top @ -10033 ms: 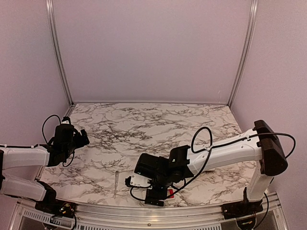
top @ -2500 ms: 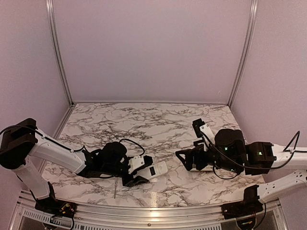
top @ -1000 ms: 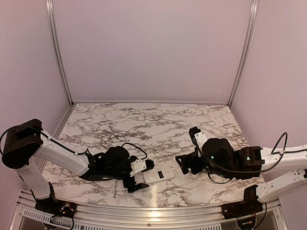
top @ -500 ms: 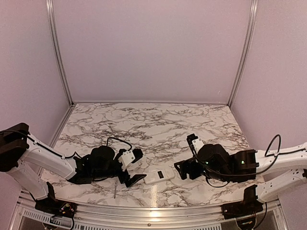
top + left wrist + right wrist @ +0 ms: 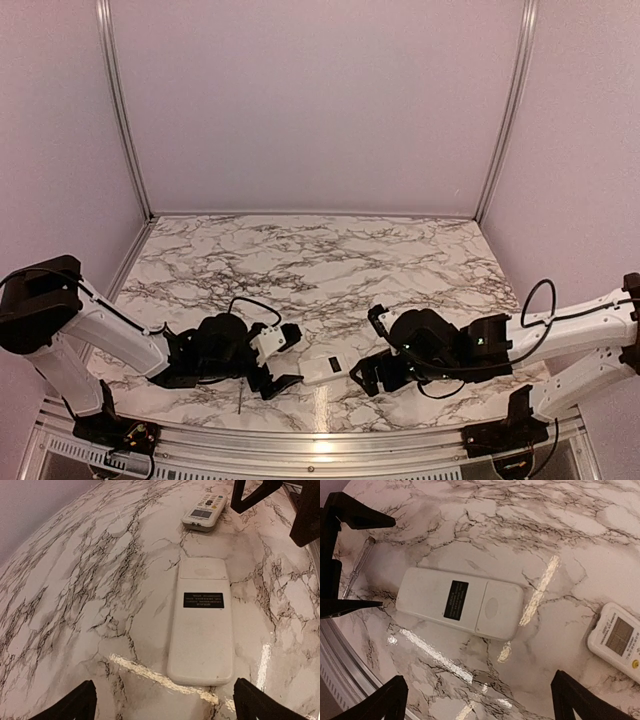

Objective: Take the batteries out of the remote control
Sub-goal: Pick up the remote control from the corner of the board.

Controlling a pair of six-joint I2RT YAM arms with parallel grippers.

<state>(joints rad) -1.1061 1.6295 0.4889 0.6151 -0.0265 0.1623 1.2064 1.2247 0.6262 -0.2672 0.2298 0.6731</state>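
Observation:
A white remote control (image 5: 328, 368) lies face down near the table's front edge, its back with a black label and a closed battery cover (image 5: 499, 607) facing up. It also shows in the left wrist view (image 5: 202, 625) and the right wrist view (image 5: 460, 602). No batteries are visible. My left gripper (image 5: 278, 360) is open and empty just left of the remote, its jaws spread wider than the remote's near end (image 5: 162, 707). My right gripper (image 5: 368, 375) is open and empty just right of the remote, on the cover end (image 5: 477, 707).
A second white remote (image 5: 617, 640) lies face up to the right, also seen in the left wrist view (image 5: 204, 512). A thin screwdriver (image 5: 241, 385) lies near the front edge, left of the remote. The metal table rim (image 5: 320, 445) runs close by.
My left gripper carried the remote rightward, set it down, let go and drew back left. My right gripper moved left and forward, up to the remote's other end.

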